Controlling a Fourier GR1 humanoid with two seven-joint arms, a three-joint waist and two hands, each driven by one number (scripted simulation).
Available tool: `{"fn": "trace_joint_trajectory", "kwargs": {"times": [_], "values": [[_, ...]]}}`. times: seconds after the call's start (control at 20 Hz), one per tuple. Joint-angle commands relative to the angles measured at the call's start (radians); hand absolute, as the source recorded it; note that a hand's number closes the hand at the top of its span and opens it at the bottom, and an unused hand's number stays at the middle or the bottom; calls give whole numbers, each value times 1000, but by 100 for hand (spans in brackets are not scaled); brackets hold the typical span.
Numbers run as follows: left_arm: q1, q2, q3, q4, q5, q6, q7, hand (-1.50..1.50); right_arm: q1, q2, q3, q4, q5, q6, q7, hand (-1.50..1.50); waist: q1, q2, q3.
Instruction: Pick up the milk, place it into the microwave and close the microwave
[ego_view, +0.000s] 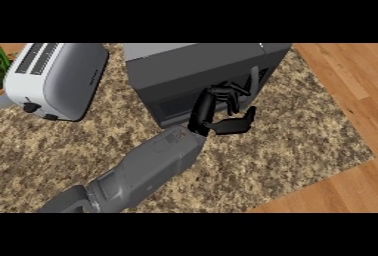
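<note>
The dark grey microwave (199, 65) stands at the top centre of the counter, its dark front face turned toward me and its door looking closed. No milk shows anywhere in the view. My left hand (210, 111) is against the lower front of the microwave. Its fingers (230, 94) are curled over at the door and its thumb (240, 124) sticks out to the right, with nothing between them. The grey forearm (151, 167) runs in from the lower left. My right hand does not show.
A white toaster (55, 80) lies at the upper left, close beside the microwave. The speckled counter top (295, 150) ends at wooden edges on the right and lower right.
</note>
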Motion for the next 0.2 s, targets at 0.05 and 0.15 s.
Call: {"fn": "trace_joint_trajectory", "kwargs": {"times": [0.05,0.15], "values": [[52,2,59,152,51,47,0,-150,29,-7,-19,-31,-16,-10,9,-150,32,3,-1],[52,2,52,148,63,54,-1,-150,51,-6,-12,-42,-19,-11,19,-150,31,-2,0]]}}
